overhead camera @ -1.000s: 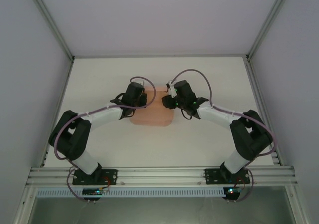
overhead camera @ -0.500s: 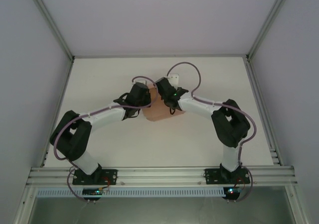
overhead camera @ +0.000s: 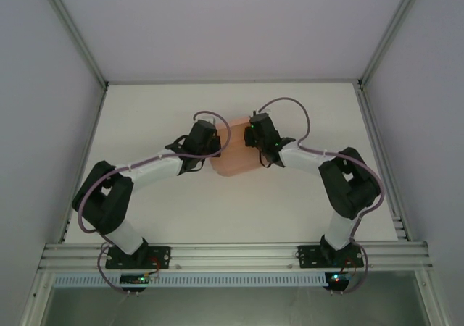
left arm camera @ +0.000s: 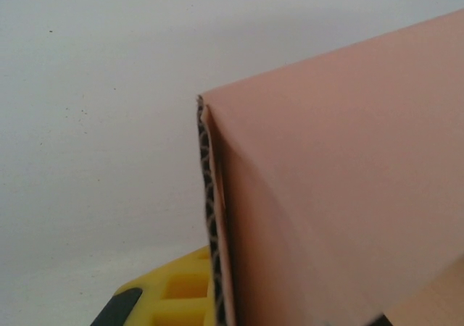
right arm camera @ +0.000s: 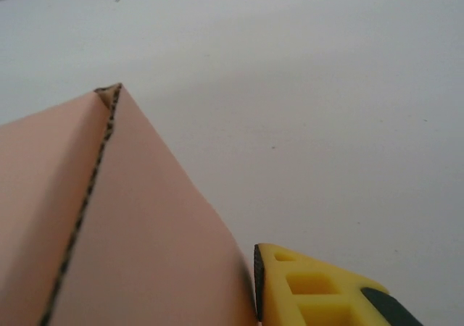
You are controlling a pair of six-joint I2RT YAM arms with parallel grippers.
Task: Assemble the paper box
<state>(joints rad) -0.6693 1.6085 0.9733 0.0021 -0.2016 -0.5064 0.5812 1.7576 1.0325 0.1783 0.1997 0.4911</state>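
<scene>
The salmon-pink paper box (overhead camera: 236,159), partly folded, is held up over the middle of the white table between both arms. My left gripper (overhead camera: 218,144) is at its left side. In the left wrist view a folded wall of the box (left arm camera: 341,195) with a corrugated edge fills the right, and one yellow finger (left arm camera: 170,297) presses against it; the other finger is hidden behind the card. My right gripper (overhead camera: 252,139) is at the box's upper right. Its yellow finger (right arm camera: 319,290) has its pad against a pink panel (right arm camera: 138,232); the second finger is hidden.
White table (overhead camera: 145,116) inside white walls with aluminium corner posts (overhead camera: 72,32). The rail (overhead camera: 232,255) carrying both arm bases runs along the near edge. Bare table lies on all sides of the box.
The raised, partly folded box has turned and shifted a little right. My right arm swung left over the card, then back right to its upper right corner. My left gripper shifted slightly right.
</scene>
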